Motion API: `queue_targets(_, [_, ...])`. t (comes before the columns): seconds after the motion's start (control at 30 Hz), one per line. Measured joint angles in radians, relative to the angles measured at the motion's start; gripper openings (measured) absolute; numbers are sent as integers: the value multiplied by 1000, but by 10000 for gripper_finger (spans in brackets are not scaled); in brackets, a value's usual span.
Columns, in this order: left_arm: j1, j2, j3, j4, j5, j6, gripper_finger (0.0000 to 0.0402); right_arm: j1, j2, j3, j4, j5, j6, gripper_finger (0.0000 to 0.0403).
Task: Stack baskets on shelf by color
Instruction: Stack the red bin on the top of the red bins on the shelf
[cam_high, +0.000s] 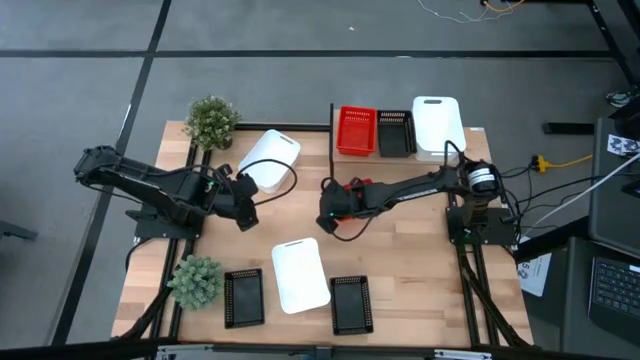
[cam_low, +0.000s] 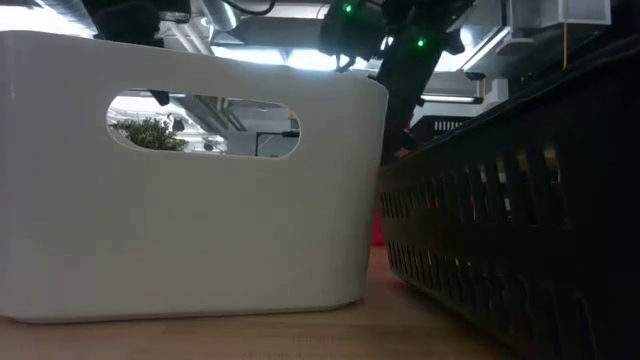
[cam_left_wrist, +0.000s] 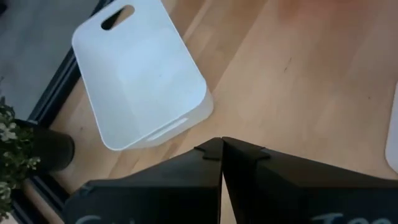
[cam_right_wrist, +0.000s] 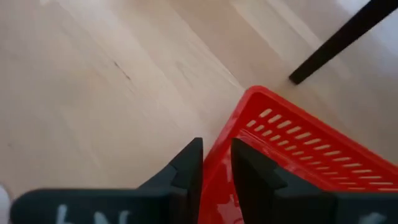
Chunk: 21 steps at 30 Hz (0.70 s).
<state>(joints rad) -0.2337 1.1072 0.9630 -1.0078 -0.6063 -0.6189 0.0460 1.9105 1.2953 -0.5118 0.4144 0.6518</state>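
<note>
On the shelf at the far right stand a red basket, a black basket and a white basket. My right gripper is at mid-table, part open at another red basket, which the arm largely hides in the high view. My left gripper is shut and hovers just near of a white basket standing on the table's far left. Another white basket and two black ones sit by the near edge. My right gripper straddles the red basket's mesh wall close to a corner, with one finger inside the basket and one outside. The fingers come at the rim from above, slanting. Whether the basket is clear of the table I cannot tell.
Two green potted plants stand along the table's left side. A black shelf post rises close beyond the mid-table red basket. In the low view the near white basket and black basket fill the foreground. Bare wood lies between the grippers.
</note>
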Motion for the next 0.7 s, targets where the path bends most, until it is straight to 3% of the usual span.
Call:
queue_targets(0.27, [0, 2, 0, 0, -13, 27, 0, 1, 36, 0, -10, -25, 82, 81])
queue_targets(0.5, [0, 2, 0, 0, -13, 27, 0, 34, 47, 0, -120, -55, 108, 78])
queue_targets(0.7, [0, 2, 0, 18, -13, 27, 0, 108, 44, 0, -150, -143, 54, 10])
